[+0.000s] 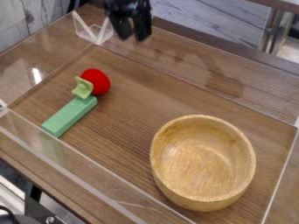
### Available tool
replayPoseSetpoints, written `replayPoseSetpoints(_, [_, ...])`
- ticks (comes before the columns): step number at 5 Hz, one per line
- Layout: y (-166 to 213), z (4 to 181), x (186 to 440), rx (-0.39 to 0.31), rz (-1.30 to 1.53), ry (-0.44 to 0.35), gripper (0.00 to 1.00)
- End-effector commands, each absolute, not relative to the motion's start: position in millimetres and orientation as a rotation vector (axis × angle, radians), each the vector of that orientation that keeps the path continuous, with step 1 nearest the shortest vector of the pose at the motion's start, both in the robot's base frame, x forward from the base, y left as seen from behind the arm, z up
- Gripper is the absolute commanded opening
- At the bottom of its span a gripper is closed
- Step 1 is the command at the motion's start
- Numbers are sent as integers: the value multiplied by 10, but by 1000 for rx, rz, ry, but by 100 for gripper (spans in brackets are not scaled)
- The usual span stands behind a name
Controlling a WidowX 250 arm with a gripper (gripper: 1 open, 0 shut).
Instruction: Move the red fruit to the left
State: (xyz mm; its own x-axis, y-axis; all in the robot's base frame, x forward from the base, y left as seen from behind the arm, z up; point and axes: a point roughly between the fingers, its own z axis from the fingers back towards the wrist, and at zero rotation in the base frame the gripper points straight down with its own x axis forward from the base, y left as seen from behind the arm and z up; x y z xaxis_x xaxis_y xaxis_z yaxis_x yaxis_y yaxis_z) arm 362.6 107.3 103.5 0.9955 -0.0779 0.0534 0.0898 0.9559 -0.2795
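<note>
Red fruit (97, 81) lies sideways, leafy cap pointing left.

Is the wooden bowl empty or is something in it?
Empty: the wooden bowl shows bare wood inside; the red fruit lies outside it.

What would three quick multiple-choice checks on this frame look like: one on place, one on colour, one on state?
1. Where is the red fruit?
A. inside the wooden bowl
B. at the top end of the green block
C. between the gripper's fingers

2. What colour is the block?
A. green
B. blue
C. yellow

3. What is in the wooden bowl?
A. the fruit
B. the block
C. nothing

Answers: 1 B, the fruit sits against the block's upper end, far from the bowl. 2 A, the flat block is plainly green. 3 C, only bare wood shows inside the bowl.
</note>
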Motion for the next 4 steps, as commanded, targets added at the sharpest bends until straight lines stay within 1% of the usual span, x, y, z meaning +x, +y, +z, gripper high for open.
replayPoseSetpoints(1, [1183,1233,3733,-252,-92,-82,0])
replayPoseSetpoints(3, [999,1100,3709,-256,-104,-52,0])
replayPoseSetpoints(4, [1054,1027,3706,-255,-43,-49,0])
